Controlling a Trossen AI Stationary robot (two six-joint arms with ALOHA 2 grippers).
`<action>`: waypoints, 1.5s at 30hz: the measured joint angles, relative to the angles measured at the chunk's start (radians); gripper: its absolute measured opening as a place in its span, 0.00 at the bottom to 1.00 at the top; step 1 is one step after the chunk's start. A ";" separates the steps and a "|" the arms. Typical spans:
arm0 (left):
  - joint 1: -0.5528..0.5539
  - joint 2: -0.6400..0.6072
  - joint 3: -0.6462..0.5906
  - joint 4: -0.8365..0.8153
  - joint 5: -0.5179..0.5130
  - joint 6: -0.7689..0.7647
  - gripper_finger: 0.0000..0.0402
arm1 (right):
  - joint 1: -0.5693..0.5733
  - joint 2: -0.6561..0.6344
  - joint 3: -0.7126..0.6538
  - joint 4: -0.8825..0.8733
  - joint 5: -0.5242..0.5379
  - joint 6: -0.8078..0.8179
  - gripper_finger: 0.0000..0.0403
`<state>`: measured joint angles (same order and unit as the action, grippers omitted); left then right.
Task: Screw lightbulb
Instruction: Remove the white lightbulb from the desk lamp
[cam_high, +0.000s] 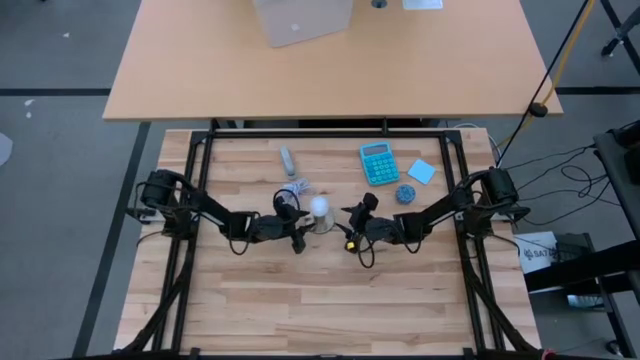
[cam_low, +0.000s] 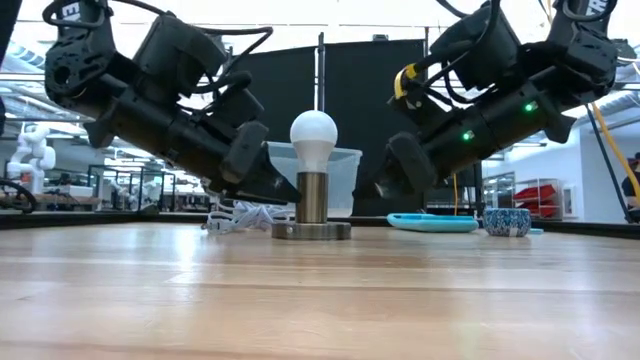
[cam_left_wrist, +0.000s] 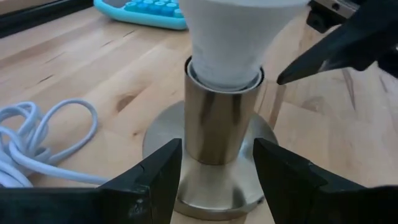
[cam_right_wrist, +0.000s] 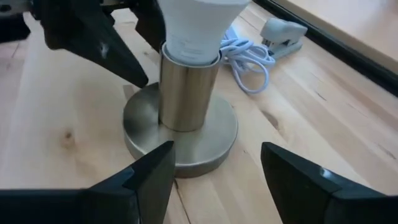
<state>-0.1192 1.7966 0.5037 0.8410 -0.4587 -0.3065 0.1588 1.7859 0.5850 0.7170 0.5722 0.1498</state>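
Note:
The white lightbulb (cam_low: 313, 134) stands upright with its narrow end down in the tube of the round metal socket (cam_low: 312, 198). The socket's disc base (cam_high: 320, 224) rests on the table's middle. My left gripper (cam_left_wrist: 217, 158) is low at the socket's left side and open. Its fingers stand just left of the tube (cam_left_wrist: 217, 118). My right gripper (cam_right_wrist: 214, 165) is open and low at the socket's right side. It stands a little short of the base (cam_right_wrist: 186, 143) and touches nothing. My left gripper comes level from the table's left. Its fingertips (cam_left_wrist: 171, 155) stand close by the left side of the socket's tube (cam_left_wrist: 189, 137), about halfway up it. I cannot tell whether they touch it.
A white coiled cable (cam_high: 293, 190) lies just behind the socket on its left. A grey stapler (cam_high: 288, 158), a blue calculator (cam_high: 379, 163), a blue notepad (cam_high: 421, 171) and a small patterned bowl (cam_high: 405, 194) lie toward the far edge. The near half of the table (cam_high: 320, 300) is bare wood.

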 joint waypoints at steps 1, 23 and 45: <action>0.000 -0.001 0.000 0.001 0.000 0.000 0.51 | 0.004 0.000 0.000 0.005 0.002 -0.017 0.57; -0.021 -0.099 -0.001 -0.114 -0.015 0.008 0.00 | 0.020 -0.001 0.045 0.004 0.008 -0.144 0.02; -0.060 -0.295 -0.001 -0.289 -0.135 0.133 0.00 | 0.047 -0.002 0.045 0.052 0.001 -0.178 0.00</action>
<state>-0.1787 1.5017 0.5030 0.5517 -0.5941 -0.1734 0.2058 1.7840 0.6296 0.7687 0.5732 -0.0277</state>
